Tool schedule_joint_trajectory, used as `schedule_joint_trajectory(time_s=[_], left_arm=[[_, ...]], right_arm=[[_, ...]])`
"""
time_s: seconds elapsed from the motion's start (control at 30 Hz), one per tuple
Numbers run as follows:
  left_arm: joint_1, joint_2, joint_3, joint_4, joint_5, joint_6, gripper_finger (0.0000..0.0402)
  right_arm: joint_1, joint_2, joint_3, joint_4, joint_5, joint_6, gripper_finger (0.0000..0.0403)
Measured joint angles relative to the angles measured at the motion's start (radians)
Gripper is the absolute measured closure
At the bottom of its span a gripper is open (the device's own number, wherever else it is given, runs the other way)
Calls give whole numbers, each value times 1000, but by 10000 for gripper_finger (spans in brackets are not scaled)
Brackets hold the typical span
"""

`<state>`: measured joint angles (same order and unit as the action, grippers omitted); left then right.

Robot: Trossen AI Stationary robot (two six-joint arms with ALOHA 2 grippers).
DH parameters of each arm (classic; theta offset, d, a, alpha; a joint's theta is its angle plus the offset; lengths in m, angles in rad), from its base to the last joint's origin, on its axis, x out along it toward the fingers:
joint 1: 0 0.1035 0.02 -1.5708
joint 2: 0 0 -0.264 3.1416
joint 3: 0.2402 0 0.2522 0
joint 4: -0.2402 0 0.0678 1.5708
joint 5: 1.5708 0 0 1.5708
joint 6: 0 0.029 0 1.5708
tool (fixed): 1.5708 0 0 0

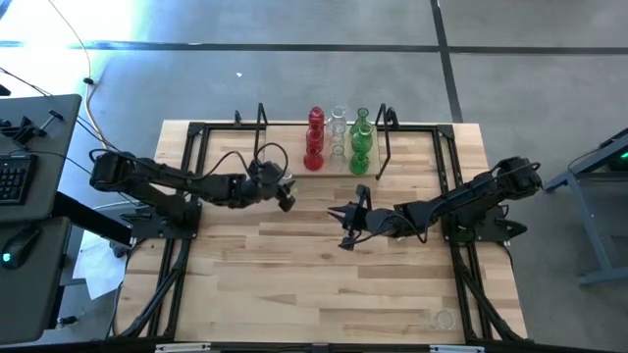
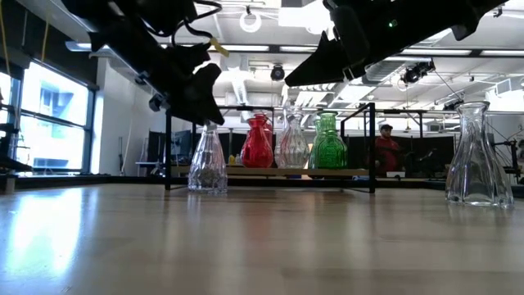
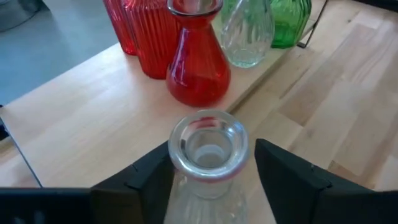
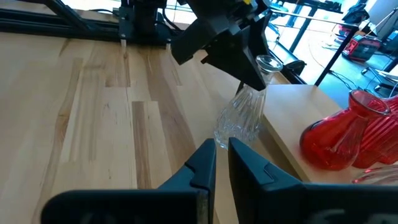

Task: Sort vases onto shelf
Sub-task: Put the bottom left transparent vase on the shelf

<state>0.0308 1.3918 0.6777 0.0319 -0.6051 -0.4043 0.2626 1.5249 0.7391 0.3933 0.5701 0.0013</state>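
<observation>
A clear glass vase (image 3: 208, 146) stands upright on the table by the near edge of the shelf (image 1: 294, 167). My left gripper (image 3: 212, 163) is open, one finger on each side of the vase's neck just below the rim, with a gap at both sides. On the shelf stand red vases (image 3: 198, 68), clear vases and green vases (image 1: 361, 137). My right gripper (image 4: 222, 163) hovers shut over the middle of the table, to the right of the clear vase, with nothing between its fingers.
Another clear vase (image 2: 479, 156) stands alone near the table's near right corner (image 1: 444, 319). Black wire frames (image 1: 385, 137) rise at both ends of the shelf. Bare wood lies across the near half of the table. A person in red (image 2: 385, 147) is in the room beyond.
</observation>
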Motion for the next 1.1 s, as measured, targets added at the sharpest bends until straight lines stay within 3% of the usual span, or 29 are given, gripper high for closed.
schedule_joint_trajectory(time_s=[0.33, 0.7, 1.1], left_arm=[[8, 0, -2, 47, 68, 115, 318], [8, -64, -2, 102, 96, 172, 318], [21, -272, -2, 97, 106, 192, 318]], right_arm=[[0, 0, 0, -1, -1, 0, 379], [0, 0, 0, -16, -1, 25, 379], [0, 0, 0, -16, -1, 25, 379]])
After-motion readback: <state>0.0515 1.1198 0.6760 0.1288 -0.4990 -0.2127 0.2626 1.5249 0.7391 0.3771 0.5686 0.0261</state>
